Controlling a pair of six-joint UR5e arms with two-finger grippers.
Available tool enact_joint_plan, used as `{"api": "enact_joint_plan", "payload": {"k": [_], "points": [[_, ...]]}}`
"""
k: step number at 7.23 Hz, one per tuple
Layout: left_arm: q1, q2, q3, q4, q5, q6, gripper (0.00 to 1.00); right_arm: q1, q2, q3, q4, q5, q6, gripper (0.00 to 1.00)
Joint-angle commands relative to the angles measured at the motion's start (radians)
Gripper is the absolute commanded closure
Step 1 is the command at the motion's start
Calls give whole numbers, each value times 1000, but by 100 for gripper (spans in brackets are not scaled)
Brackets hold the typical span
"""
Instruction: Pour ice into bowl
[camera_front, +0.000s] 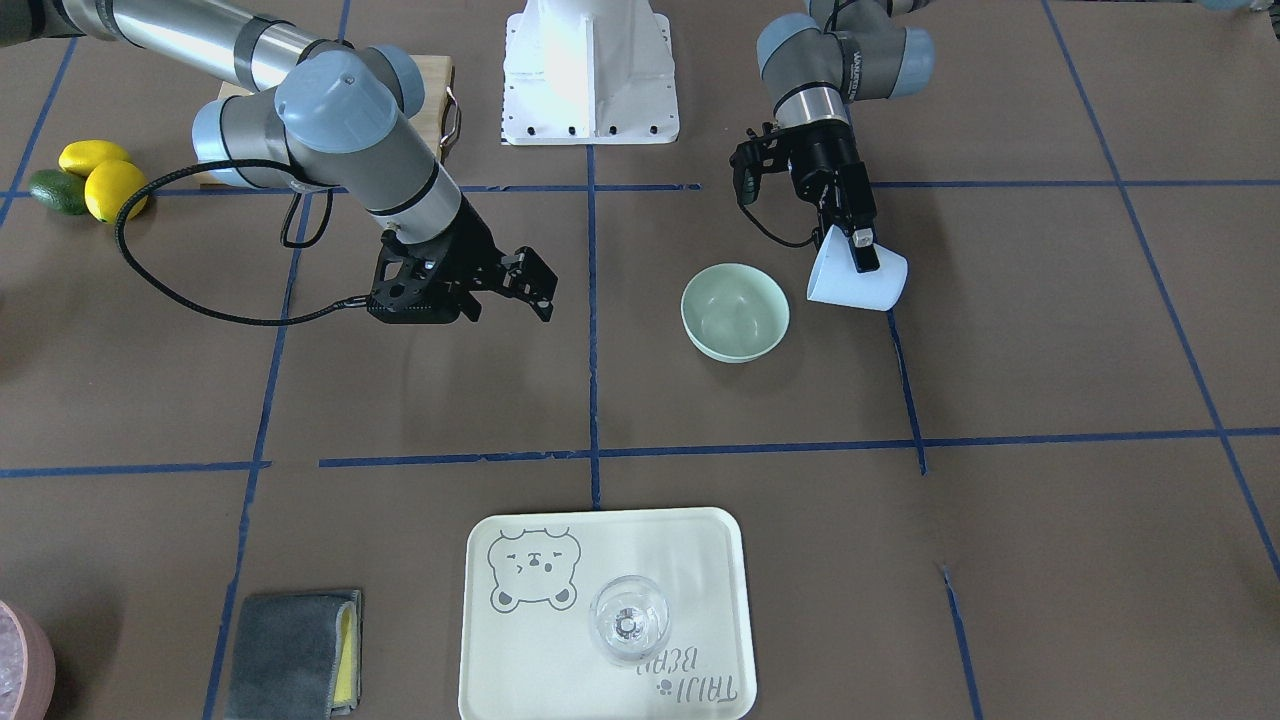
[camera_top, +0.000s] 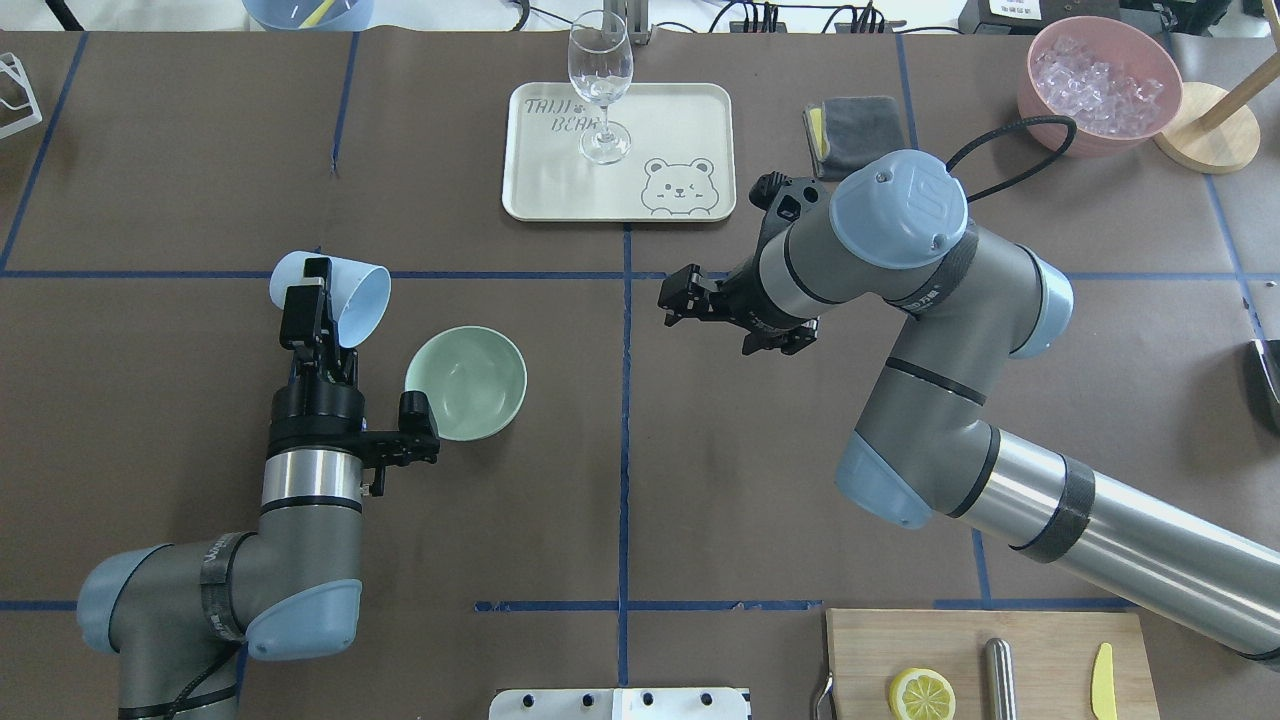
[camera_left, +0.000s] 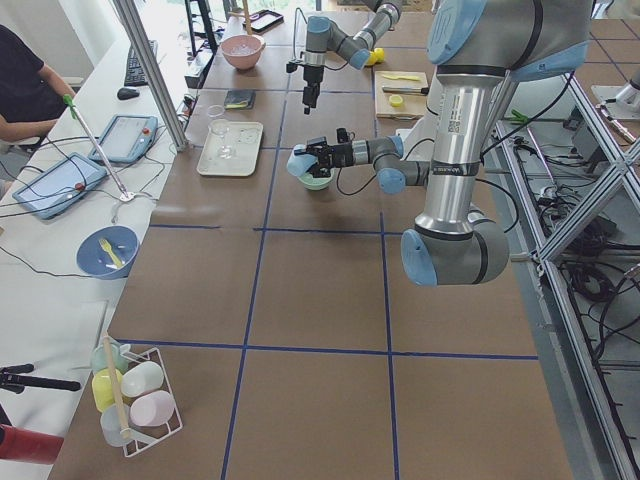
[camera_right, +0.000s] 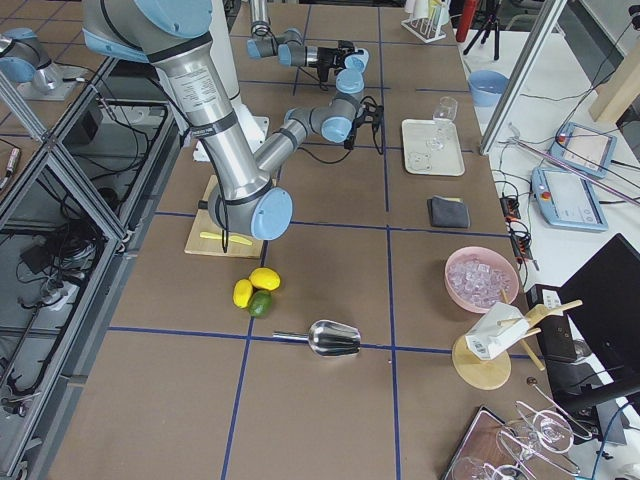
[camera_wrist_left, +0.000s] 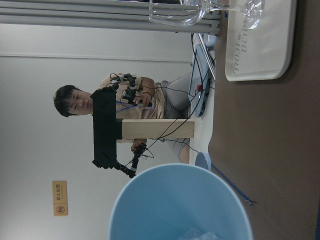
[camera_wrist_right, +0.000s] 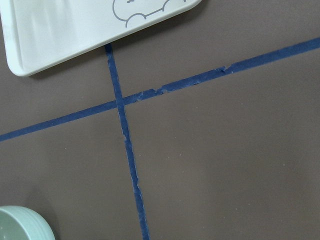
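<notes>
Brown paper gridded with blue tape covers the table. Nearest the robot's base lies a wooden cutting board (camera_top: 870, 650). Further out, the left gripper (camera_top: 320, 290) grips the body of a light blue cup (camera_top: 365, 300), held tilted above the table just beside the bowl (camera_top: 466, 384). Of the ice (camera_wrist_left: 196, 233), only a faint glassy patch shows low inside the cup. Across 1 tape line, the right gripper (camera_top: 672, 298) hangs with jaws apart, holding nothing. Farthest out, a wine glass (camera_top: 600, 70) stands on a tray (camera_top: 530, 200).
</notes>
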Motion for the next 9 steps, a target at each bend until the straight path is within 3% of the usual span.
{"api": "enact_joint_plan", "payload": {"k": [1, 9], "points": [[7, 4, 0, 0, 2, 61, 100, 0, 0, 0, 0, 0, 1, 0], [9, 4, -5, -1, 38, 273, 100, 0, -11, -5, 46, 0, 2, 0]]}}
